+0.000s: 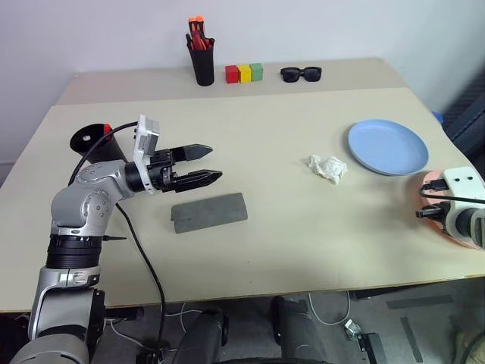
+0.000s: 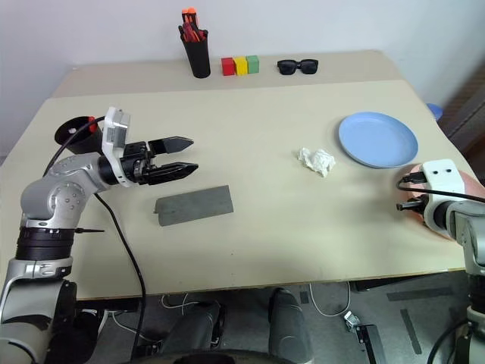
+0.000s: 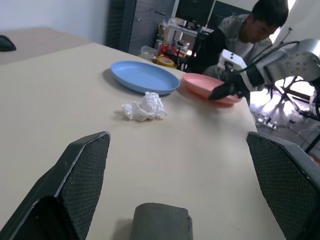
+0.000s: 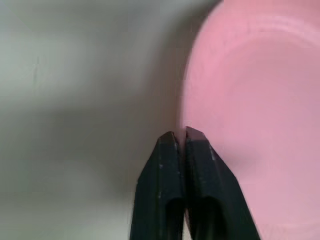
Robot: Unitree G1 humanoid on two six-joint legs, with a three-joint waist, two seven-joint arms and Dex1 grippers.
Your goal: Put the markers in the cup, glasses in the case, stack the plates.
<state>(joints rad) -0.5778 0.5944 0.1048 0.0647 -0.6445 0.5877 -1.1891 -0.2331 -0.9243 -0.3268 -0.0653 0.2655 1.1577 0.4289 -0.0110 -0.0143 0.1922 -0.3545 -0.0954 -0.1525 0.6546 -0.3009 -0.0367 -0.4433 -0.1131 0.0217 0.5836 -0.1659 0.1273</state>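
Blue plate (image 1: pixel 388 146) and pink plate (image 3: pixel 207 87) (unstacked), closed grey case (image 1: pixel 209 211)

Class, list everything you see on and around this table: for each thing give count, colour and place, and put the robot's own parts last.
Table: one, beige, under everything.
Blue plate: one, light blue, right side.
Pink plate: one, salmon pink, right edge, beside the blue plate.
Case: one, grey, closed, front left of centre.
Crumpled tissue: one, white, left of the blue plate.
Cup: one, black, left edge; a red cap shows at its rim.
Pen holder: one, black, orange-red pens, back.
Blocks: three, red, yellow, green, back.
Sunglasses: one, black, back.
Person: one, seated beyond the table.
Left gripper: fingers open, above the case.
Right gripper: fingers shut at the pink plate's rim.
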